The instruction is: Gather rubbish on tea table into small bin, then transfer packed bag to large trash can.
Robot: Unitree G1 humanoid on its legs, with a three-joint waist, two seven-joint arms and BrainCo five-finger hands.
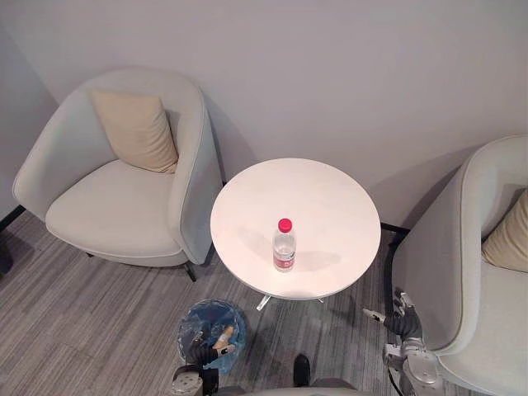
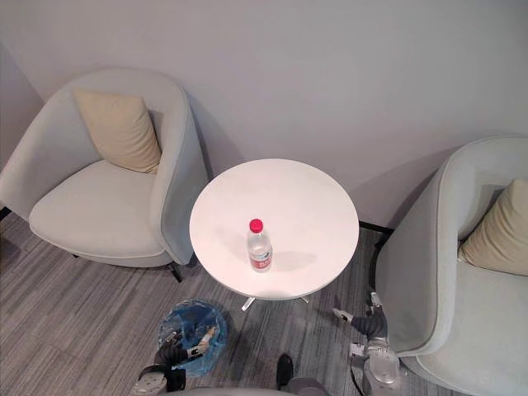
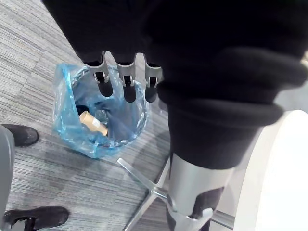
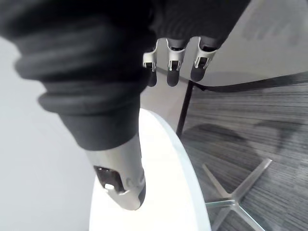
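Found left hand point(image 1: 205, 353) low over small bin point(image 1: 188, 320), fingers point(image 3: 129, 84) slack and spread, gripping nothing. Noted blue bag point(image 3: 65, 120) lining bin, cardboard tube point(image 3: 93, 122) inside. Recorded red-capped bottle point(image 1: 284, 245) upright near middle of round white surface point(image 1: 330, 206). Located right hand point(image 1: 403, 320) low beside right armchair point(image 1: 441, 247), fingers loose, empty.

Tea table point(image 1: 330, 198): round, white; bottle point(image 1: 284, 246) upright on it, just off its centre
Floor point(image 1: 82, 322): grey carpet; blue-lined small bin point(image 1: 212, 328) beside the tea table's foot
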